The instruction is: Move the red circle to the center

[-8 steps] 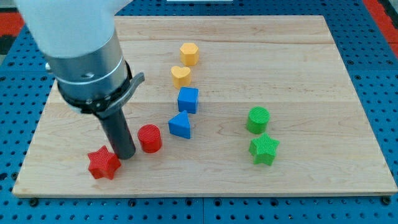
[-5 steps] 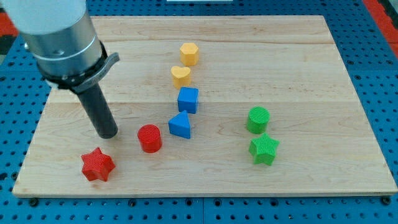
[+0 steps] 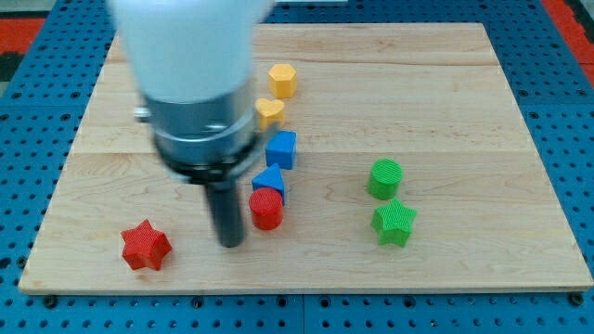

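Observation:
The red circle block [image 3: 266, 209] stands on the wooden board [image 3: 445, 102], left of the middle and toward the view's bottom. It touches the blue triangle block [image 3: 270, 179] just above it. My tip [image 3: 230, 243] is on the board just left of and slightly below the red circle, a small gap between them. The arm's wide grey body hides the board above the tip.
A red star [image 3: 146, 246] lies at the bottom left. A blue cube [image 3: 281, 148], a yellow heart [image 3: 270, 111] and a yellow hexagon [image 3: 282, 80] run in a column above the triangle. A green cylinder [image 3: 385, 178] and a green star [image 3: 393, 222] sit at the right.
My tip swung left and up, then came back right past the red circle's old spot. The red circle slid right against the blue triangle. The red star shifted slightly left.

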Motion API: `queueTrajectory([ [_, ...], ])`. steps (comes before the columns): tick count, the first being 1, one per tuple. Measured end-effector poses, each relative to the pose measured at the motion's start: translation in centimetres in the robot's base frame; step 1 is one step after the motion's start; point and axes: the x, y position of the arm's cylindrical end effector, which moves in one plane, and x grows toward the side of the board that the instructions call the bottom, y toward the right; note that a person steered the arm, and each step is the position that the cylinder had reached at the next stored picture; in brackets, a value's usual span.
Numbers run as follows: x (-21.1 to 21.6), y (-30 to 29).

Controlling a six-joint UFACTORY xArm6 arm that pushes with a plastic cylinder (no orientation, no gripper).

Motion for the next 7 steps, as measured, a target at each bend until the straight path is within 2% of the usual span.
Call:
queueTrajectory([
  [1, -2.7, -0.2],
  [3, -2.6, 7.3],
  [5, -1.4, 7.6],
  [7, -5.5, 11.0],
])
